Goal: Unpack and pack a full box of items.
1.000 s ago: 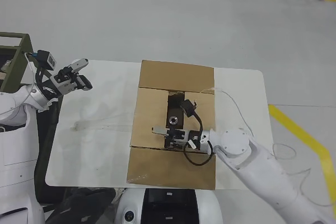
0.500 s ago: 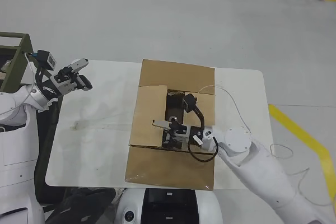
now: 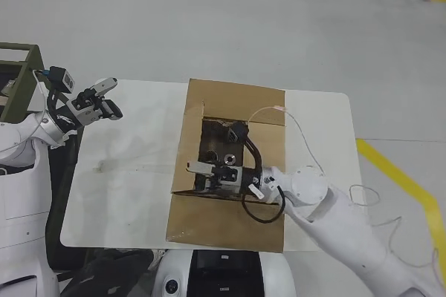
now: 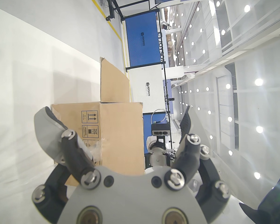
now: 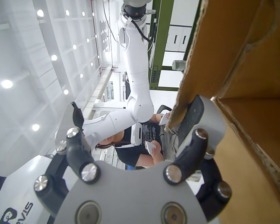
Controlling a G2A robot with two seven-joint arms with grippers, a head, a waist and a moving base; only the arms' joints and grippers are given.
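While the left gripper hangs well left of the box, fingers spread wide and empty, the box itself sits on the tabletop, and the right gripper has open fingers straddling its raised left flap, not clamped.

Factory-type test hall, yellow floor line, blue partition panels, high ceiling w/ rows of spotlights

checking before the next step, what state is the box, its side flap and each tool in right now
box, top open
side flap, raised, its edge inside the right tool
right tool, open, straddling that flap edge
left tool, open, empty
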